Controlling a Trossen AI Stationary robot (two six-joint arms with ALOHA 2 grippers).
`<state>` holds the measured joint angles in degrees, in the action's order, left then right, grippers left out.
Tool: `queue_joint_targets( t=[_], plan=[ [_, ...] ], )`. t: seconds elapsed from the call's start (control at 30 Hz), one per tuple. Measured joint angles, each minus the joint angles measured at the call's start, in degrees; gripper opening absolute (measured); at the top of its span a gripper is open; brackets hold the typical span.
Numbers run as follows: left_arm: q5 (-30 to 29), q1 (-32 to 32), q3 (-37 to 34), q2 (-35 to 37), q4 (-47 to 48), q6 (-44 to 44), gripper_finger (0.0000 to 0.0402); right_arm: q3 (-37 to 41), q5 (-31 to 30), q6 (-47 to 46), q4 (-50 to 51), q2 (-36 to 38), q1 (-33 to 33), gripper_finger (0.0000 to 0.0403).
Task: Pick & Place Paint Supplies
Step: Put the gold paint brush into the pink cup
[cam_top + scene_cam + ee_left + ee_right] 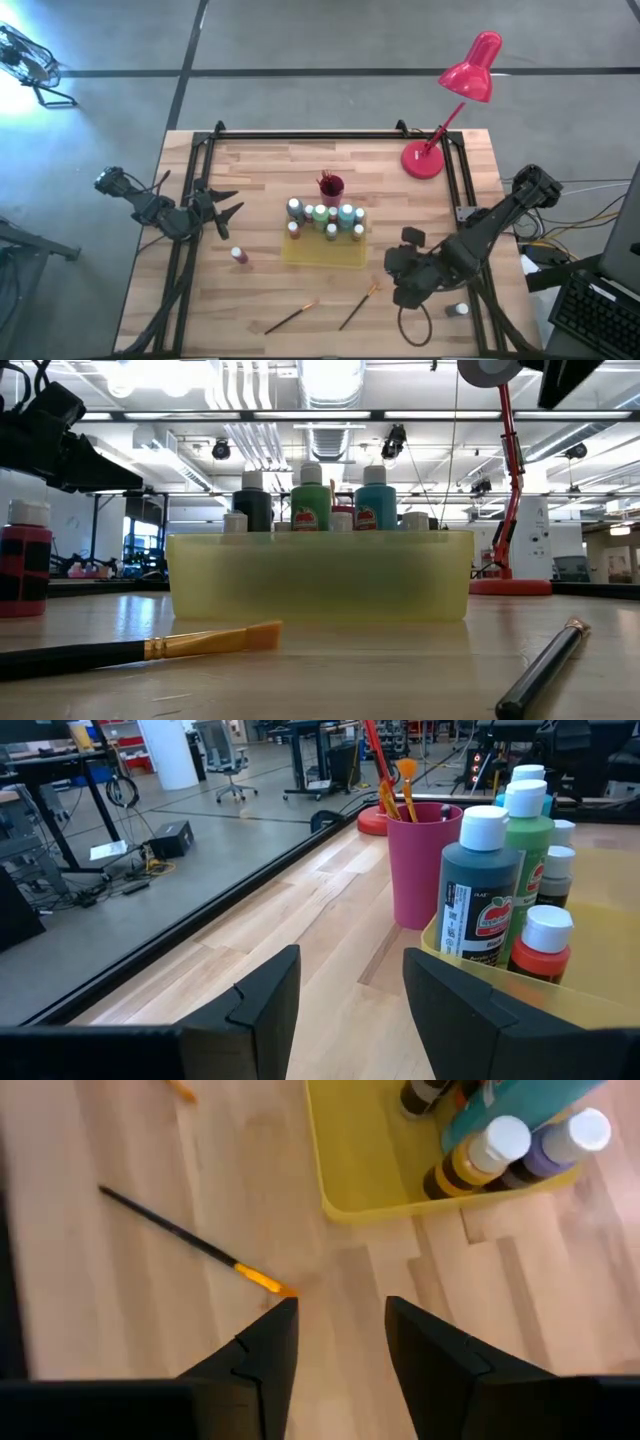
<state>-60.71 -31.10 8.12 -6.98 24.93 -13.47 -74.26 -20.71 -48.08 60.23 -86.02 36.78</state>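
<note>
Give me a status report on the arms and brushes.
Left gripper open, idle beside yellow plastic tray. Right gripper open, empty, above thin dark-handled brush. Nothing in the way.

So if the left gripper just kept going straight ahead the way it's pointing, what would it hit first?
Probably the magenta cup holding brushes, or the near corner of the yellow tray beside it; depth is hard to judge. The left gripper is open, with bare wood between it and them.

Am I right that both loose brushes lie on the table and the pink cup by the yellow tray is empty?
Not quite. The pink cup is not empty: the left wrist view shows brushes standing in it. The two loose brushes do lie on the table, beside the yellow tray.
</note>
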Motion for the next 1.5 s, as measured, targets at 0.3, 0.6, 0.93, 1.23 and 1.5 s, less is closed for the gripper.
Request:
queue_joint_targets(
  t=[0.3,0.6,0.93,1.23,1.5],
  plan=[
    [0.0,0.0,-0.01,-0.02,0.0,0.01,0.0184,-0.37,2.74,6.72,-0.34,-9.02,-1.5,0.0201],
    [-0.02,-0.01,-0.02,-0.02,0.0,0.0,0.0184,-0.52,6.09,11.84,-0.82,-15.42,-1.74,0.0216],
    [0.01,-0.01,-0.01,0.0,-0.01,0.01,0.0184,-0.54,9.95,16.87,-7.01,-20.5,-2.55,0.0189],
    [0.0,-0.01,-0.02,-0.02,0.0,0.0,0.0184,-0.55,11.88,21.22,-8.81,-24.53,-4.15,0.0168],
    [-0.02,0.01,-0.02,0.0,0.0,0.0,0.0184,-0.61,14.8,22.83,-9.68,-27.85,-4.44,0.0147]
  ],
)
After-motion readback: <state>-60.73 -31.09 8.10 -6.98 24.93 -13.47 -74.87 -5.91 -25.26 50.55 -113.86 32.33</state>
